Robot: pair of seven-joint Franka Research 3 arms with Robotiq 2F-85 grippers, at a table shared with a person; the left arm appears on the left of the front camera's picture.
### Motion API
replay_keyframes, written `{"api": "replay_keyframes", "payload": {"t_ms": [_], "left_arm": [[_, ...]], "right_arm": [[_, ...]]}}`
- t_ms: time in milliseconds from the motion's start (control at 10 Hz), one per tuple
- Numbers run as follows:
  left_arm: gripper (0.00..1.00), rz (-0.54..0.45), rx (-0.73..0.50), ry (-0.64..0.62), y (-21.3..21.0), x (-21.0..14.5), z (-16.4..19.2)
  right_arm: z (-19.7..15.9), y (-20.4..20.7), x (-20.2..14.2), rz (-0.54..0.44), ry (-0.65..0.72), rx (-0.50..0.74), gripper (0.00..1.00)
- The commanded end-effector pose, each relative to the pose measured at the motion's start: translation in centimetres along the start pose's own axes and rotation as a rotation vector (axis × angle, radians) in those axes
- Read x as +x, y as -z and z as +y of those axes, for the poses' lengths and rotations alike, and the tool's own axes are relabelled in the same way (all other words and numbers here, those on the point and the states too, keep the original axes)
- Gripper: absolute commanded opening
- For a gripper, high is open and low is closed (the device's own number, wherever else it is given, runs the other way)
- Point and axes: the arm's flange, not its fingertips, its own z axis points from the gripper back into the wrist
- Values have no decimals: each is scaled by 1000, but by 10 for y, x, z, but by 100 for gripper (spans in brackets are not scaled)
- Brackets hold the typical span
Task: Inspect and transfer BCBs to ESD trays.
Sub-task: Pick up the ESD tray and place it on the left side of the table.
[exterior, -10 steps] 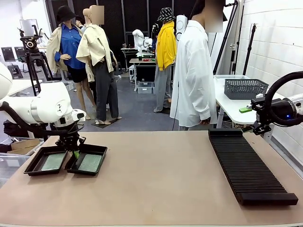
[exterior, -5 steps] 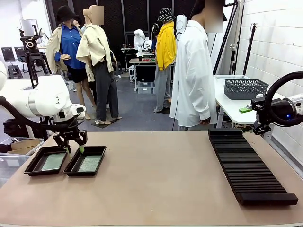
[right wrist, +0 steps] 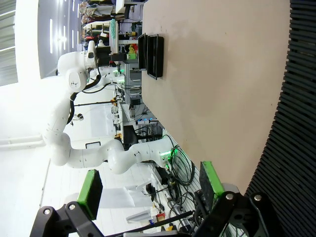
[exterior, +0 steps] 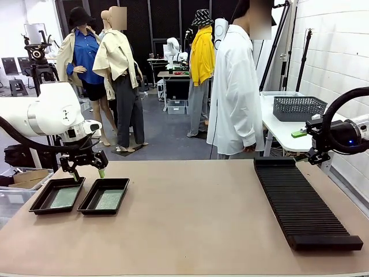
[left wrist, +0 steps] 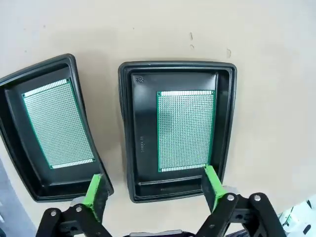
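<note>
Flat green rectangular circuit boards lie one in each of two shallow glossy black plastic trays side by side on the tan surface, beneath the empty, wide-open left tool; the right tool is also spread wide, empty.

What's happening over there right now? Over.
Left gripper open above trays. Right gripper open, idle. One board in each tray. Nothing in the way.

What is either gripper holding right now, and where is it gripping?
Nothing is held. The left gripper hangs open above the two trays, with a board lying flat in each. The right gripper is open and empty beside the rack.
</note>
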Motion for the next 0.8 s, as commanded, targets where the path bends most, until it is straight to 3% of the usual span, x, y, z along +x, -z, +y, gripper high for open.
{"api": "replay_keyframes", "payload": {"t_ms": [0, 700], "left_arm": [[100, -4, 2, 0, -3, 1, 1], [100, -4, 2, 0, -3, 1, 1]], "right_arm": [[1, 1, 0, -7, 9, -11, 100], [1, 1, 0, -7, 9, -11, 100]]}}
